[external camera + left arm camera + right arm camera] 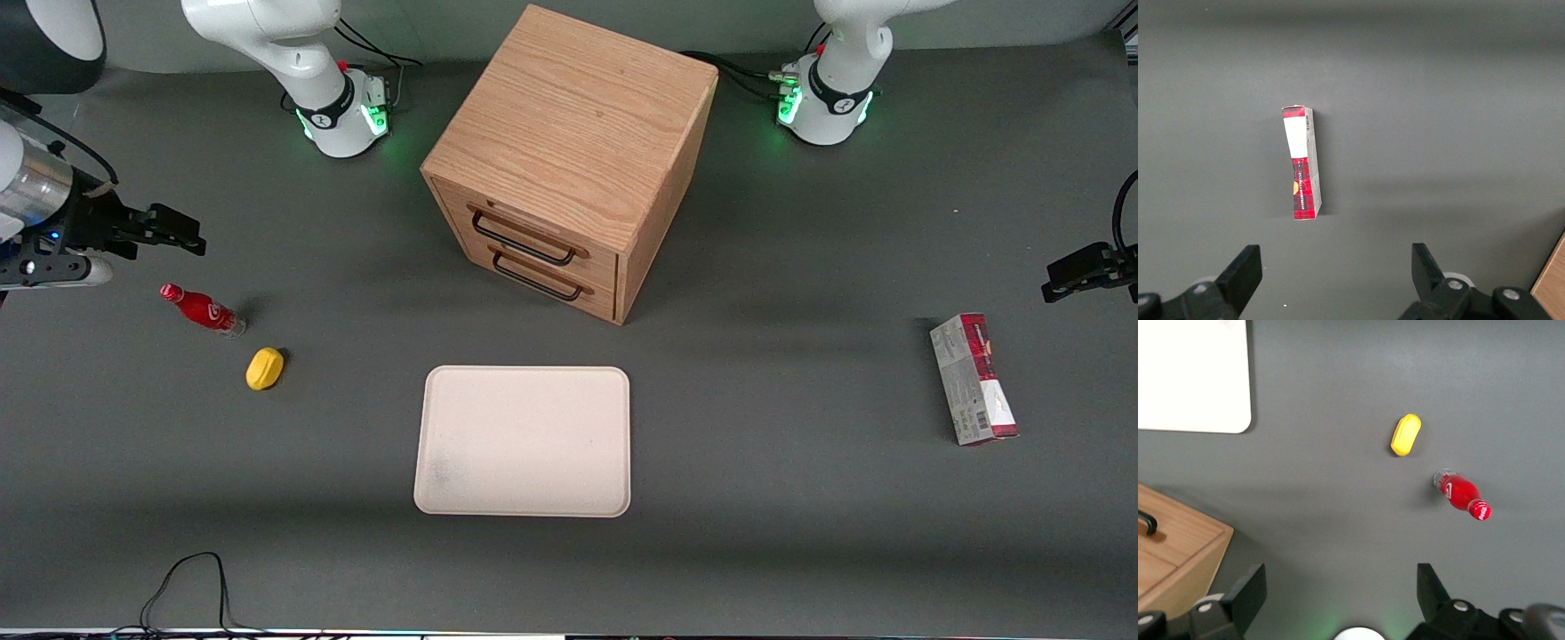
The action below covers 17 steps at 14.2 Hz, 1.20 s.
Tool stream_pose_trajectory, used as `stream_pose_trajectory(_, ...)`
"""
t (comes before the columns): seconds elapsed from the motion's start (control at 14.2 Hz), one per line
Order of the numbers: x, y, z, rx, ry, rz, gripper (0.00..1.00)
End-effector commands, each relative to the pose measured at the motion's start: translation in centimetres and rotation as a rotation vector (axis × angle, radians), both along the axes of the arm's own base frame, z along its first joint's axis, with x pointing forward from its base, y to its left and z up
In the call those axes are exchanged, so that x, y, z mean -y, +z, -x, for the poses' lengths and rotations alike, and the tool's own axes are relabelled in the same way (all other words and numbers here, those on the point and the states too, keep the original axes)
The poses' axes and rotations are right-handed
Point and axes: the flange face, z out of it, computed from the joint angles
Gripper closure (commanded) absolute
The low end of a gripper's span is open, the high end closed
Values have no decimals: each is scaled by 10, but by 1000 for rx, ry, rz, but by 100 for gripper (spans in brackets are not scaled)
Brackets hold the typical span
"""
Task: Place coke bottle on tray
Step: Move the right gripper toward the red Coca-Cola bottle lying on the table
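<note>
The coke bottle [202, 310] lies on its side on the grey table toward the working arm's end, red with a red cap and a clear base; it also shows in the right wrist view [1461, 493]. The cream-white tray [523, 440] lies flat and bare near the middle of the table, nearer the front camera than the cabinet; one corner of it shows in the right wrist view [1191, 373]. My right gripper [178, 235] hangs open and empty above the table, farther from the front camera than the bottle, its jaws wide apart [1341, 587].
A yellow lemon-shaped object [265, 368] lies beside the bottle, a little nearer the front camera. A wooden drawer cabinet [569, 160] stands at mid-table. A red and white carton [973, 379] lies toward the parked arm's end. A black cable [191, 587] runs along the front edge.
</note>
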Motion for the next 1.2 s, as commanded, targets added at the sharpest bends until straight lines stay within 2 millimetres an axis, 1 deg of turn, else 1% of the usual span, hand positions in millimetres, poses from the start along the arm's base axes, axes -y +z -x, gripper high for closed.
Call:
stream_pose_trajectory(0.0, -6, 7, -2, -20, 29, -10, 0)
stream_pose_trajectory(0.42, -12, 9, -4, -17, 36, -6, 0)
stream_pose_trajectory(0.77, -10, 14, -5, -8, 23, -8, 0)
stream_pose_trajectory(0.85, -6, 17, -6, -13, 19, -8, 0)
stream_pose_trajectory(0.99, 3, 14, -11, -42, 3, -5, 0)
stream_pose_trajectory(1.06, 17, 9, -13, -54, -19, -6, 0)
stream_pose_trajectory(1.13, 33, 9, -12, -55, -34, -7, 0)
